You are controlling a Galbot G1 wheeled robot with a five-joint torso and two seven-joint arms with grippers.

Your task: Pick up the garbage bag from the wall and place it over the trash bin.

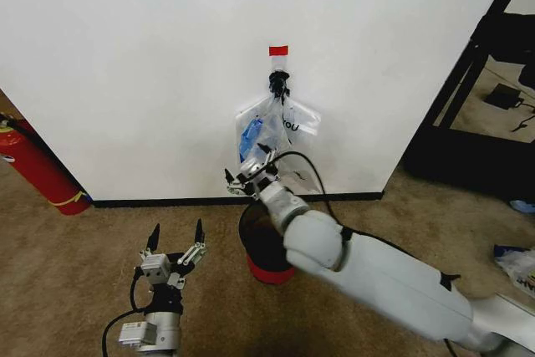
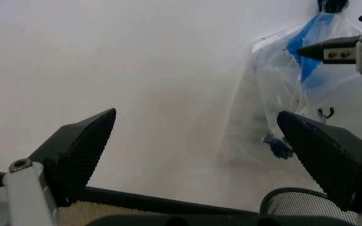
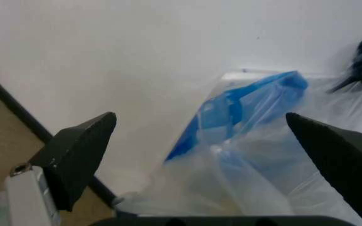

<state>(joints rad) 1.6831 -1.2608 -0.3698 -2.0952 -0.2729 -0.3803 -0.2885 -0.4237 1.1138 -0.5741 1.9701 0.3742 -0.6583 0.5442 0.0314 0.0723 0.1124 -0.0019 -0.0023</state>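
Translucent plastic, the garbage bag [image 1: 272,127] hung from the wall's [image 1: 150,64] hook above the trash bin [image 1: 263,244]; our right hand [image 1: 247,175], spread, reached for it and needed to close.

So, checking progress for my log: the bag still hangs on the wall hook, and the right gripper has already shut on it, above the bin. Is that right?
Not quite. The bag does hang from the hook, above the bin, but the right gripper is open at the bag, not shut on it. The right wrist view shows its fingers spread wide with the bag between them.
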